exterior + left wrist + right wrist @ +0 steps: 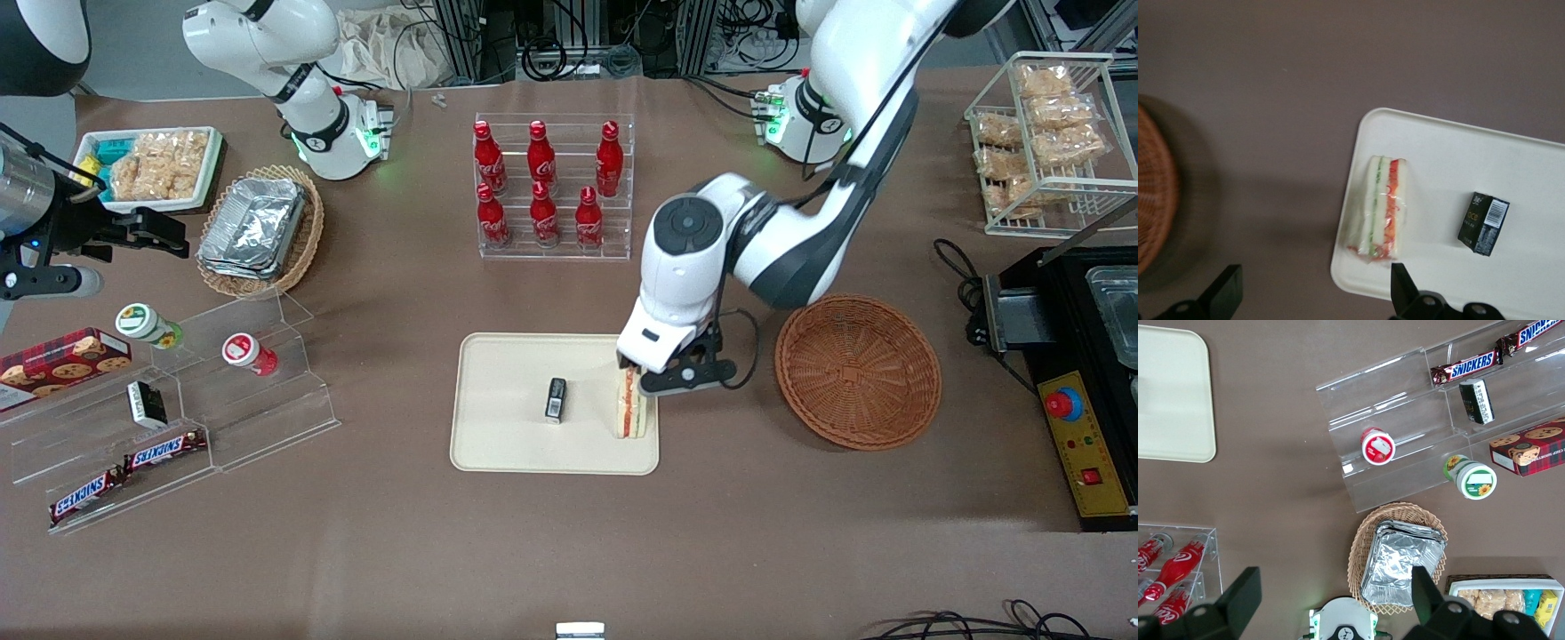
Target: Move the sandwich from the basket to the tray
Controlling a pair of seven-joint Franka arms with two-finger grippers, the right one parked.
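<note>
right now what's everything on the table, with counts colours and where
sandwich: 1, pale bread with red filling, on the tray's edge nearest the basket
tray: 1, cream, mid-table
black box: 1, on the tray beside the sandwich
basket: 1, reddish-brown wicker, nothing in it, beside the tray toward the working arm's end
cola bottles: 6, red, in a clear rack farther from the camera than the tray
foil containers: a stack, silver, in a tan basket toward the parked arm's end
Snickers bars: 2, on the clear stepped stand
gripper: 1, black, open, just above the sandwich
</note>
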